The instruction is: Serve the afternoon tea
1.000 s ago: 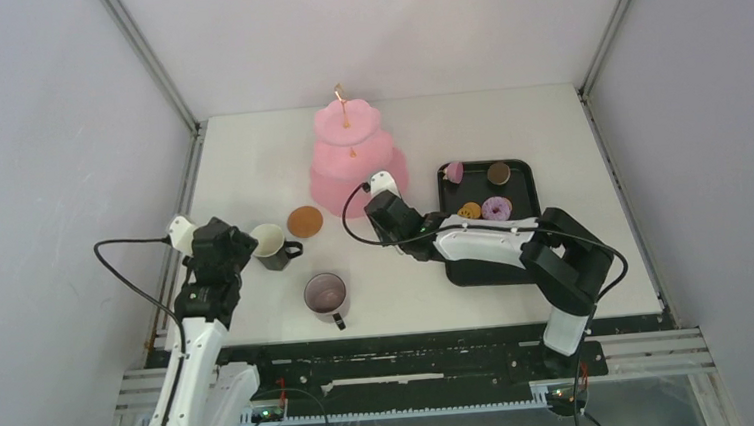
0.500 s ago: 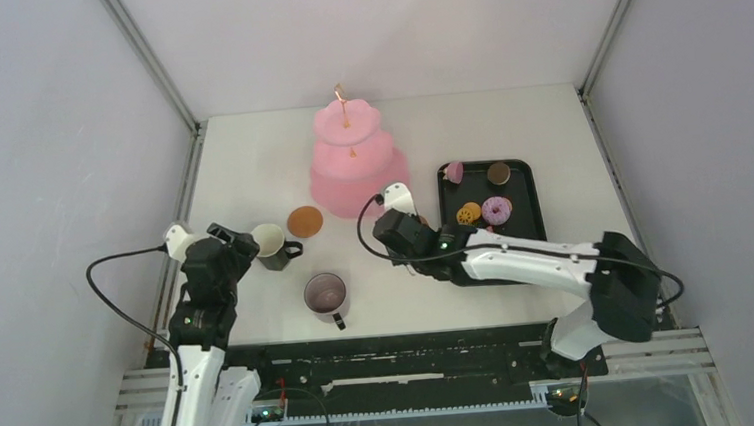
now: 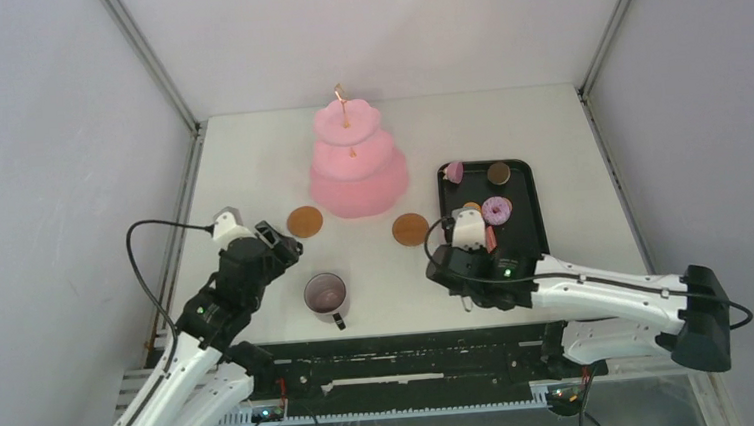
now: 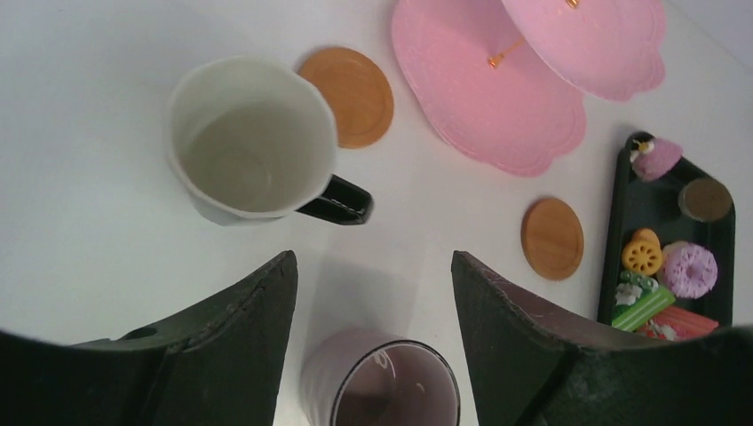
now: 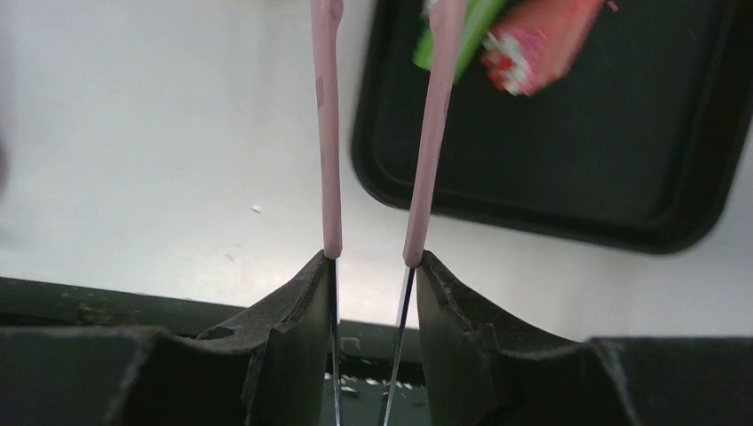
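Observation:
The pink three-tier cake stand (image 3: 355, 164) stands at the back of the table, also in the left wrist view (image 4: 497, 98). Two brown coasters (image 3: 304, 220) (image 3: 410, 229) lie in front of it. A dark mug with a white inside (image 4: 249, 142) stands upright near the left coaster (image 4: 351, 84). My open left gripper (image 3: 275, 248) (image 4: 373, 266) hovers over it and hides it from above. A second mug (image 3: 326, 295) (image 4: 382, 390) stands nearer. Toy pastries (image 3: 496, 209) sit on the black tray. My right gripper (image 3: 468, 252) (image 5: 373, 257) is shut on the thin tongs (image 5: 328, 133).
The black tray (image 3: 521, 253) (image 5: 568, 160) lies right of the stand, with a red and green pastry (image 5: 533, 35) close to the tongs' far ends, whose tips are out of frame. The table's near edge and black rail (image 5: 133, 306) lie just in front of the right gripper.
My right arm drew back from the cake stand toward the near edge, uncovering the second coaster. My left gripper swung right, over the white-lined mug.

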`<state>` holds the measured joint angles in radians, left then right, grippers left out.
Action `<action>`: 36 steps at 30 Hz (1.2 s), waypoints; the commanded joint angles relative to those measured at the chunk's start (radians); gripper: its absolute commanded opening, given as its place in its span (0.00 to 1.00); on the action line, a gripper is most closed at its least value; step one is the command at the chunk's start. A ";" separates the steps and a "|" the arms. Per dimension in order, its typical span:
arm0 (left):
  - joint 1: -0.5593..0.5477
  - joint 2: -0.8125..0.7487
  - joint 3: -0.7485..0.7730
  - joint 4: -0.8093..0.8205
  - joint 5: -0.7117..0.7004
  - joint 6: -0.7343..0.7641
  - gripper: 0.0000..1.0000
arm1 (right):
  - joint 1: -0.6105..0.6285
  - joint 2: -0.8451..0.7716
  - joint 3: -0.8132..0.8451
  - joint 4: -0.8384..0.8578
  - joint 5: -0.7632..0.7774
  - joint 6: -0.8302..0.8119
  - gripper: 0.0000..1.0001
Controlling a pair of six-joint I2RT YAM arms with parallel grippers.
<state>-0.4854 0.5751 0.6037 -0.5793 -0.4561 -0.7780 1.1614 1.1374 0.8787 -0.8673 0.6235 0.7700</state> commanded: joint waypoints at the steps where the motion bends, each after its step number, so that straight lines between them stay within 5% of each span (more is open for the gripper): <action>1: -0.097 0.041 0.088 0.032 -0.075 0.015 0.69 | 0.015 -0.098 -0.043 -0.205 0.041 0.208 0.45; 18: -0.292 0.101 0.105 0.115 -0.113 -0.005 0.69 | -0.008 -0.095 -0.087 -0.293 -0.004 0.404 0.47; 36: -0.334 0.124 0.083 0.184 -0.114 -0.023 0.70 | -0.277 -0.006 -0.116 -0.017 -0.122 0.146 0.47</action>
<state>-0.8089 0.6956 0.6533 -0.4423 -0.5480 -0.7868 0.9237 1.1152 0.7578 -0.9787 0.5217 0.9989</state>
